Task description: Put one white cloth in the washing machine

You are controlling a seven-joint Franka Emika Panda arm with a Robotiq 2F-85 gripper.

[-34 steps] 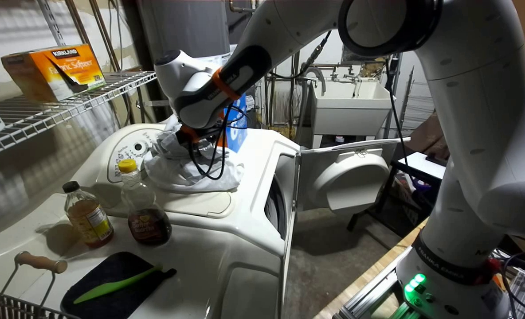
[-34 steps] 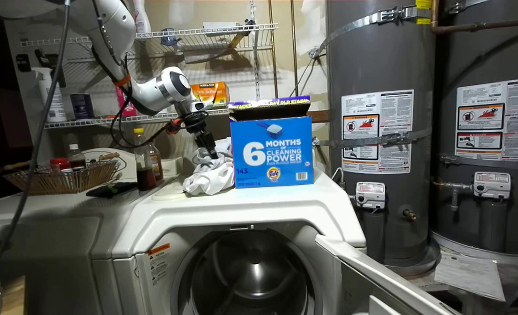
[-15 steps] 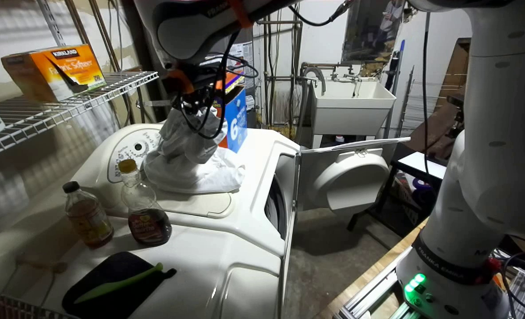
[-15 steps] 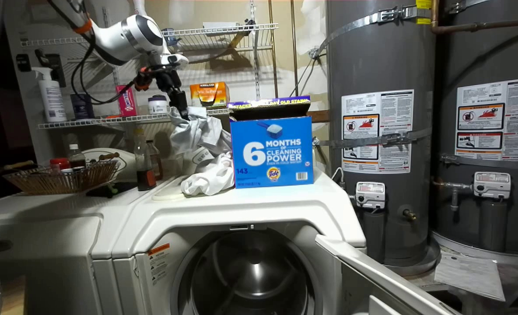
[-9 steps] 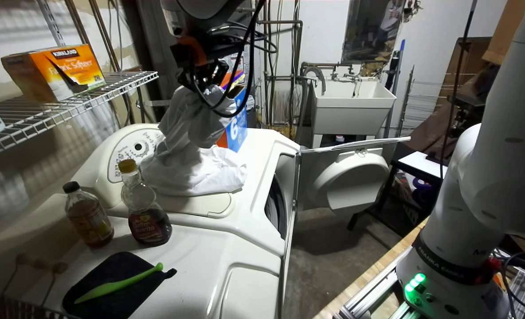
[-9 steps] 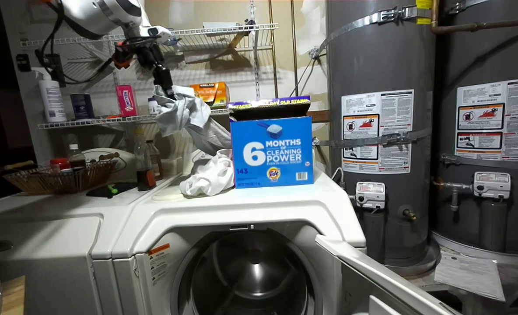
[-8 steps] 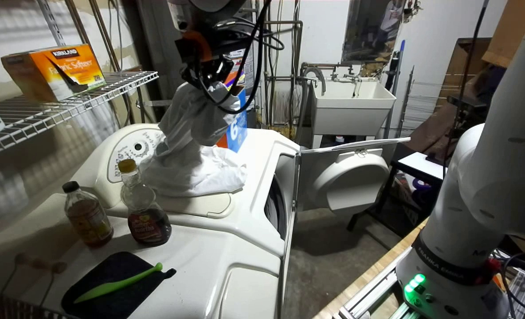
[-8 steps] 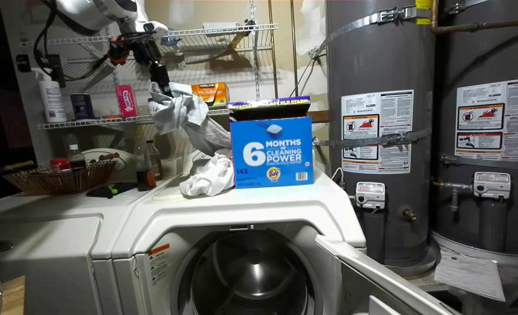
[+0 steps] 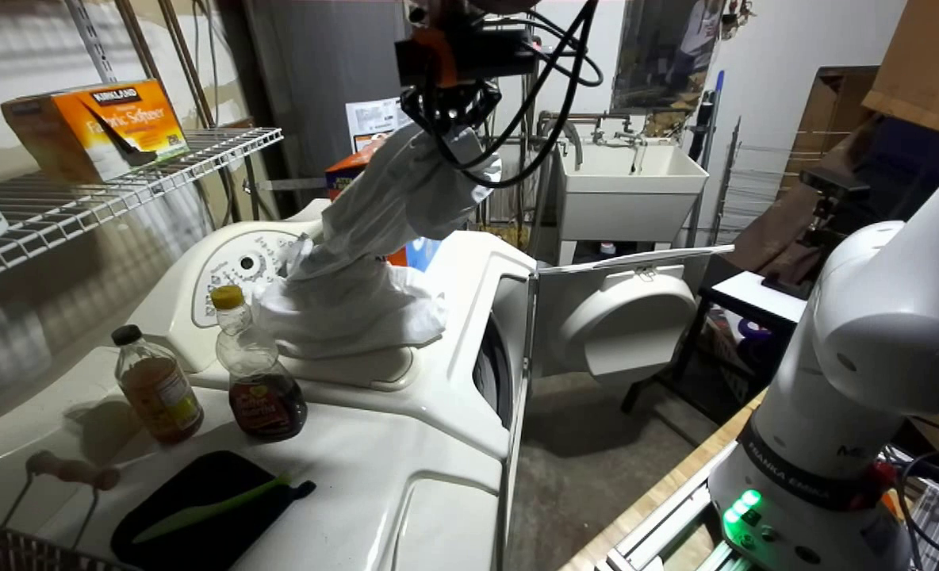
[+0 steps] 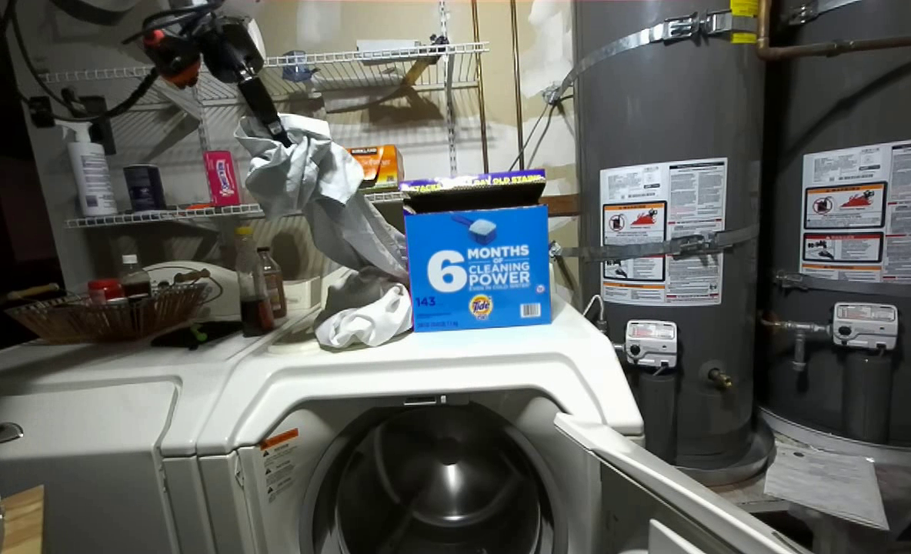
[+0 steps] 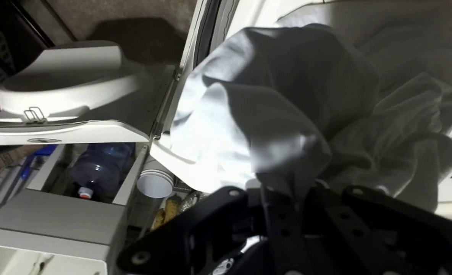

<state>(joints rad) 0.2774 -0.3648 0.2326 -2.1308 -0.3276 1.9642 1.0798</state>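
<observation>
- One white cloth (image 10: pixel 305 173) in the gripper (image 10: pixel 281 138), which was pinched narrow on a bunched upper fold; wrist view showed fabric gathered tight there.
- Cloth hung above the top of the washing machine (image 10: pixel 502 358), slanting down; its lower end ran to the white pile (image 9: pixel 358 317) beside the blue detergent box (image 10: pixel 478 265). Couldn't tell where one ended and the other began.
- Machine door (image 9: pixel 636 321) stood open, drum (image 10: pixel 425 446) exposed, no cloth seen inside. Judgement: grasp done, cloth not yet clear of the pile, placing not begun.
- Handling guess: light, limp, not fragile, not very slippery. Would drape rather than hold a shape, so the hanging end would likely lag any quick move.
- Hold looked sound: bunched folds should beat a single layer or a loose edge. For a regrasp, best spot would have been a raised fold near mid-length, to shorten the hanging part.
- Risk: the low end could drag the pile along, breaking the one-cloth ask, or snag the box. Probably needed more height before heading for the drum.
</observation>
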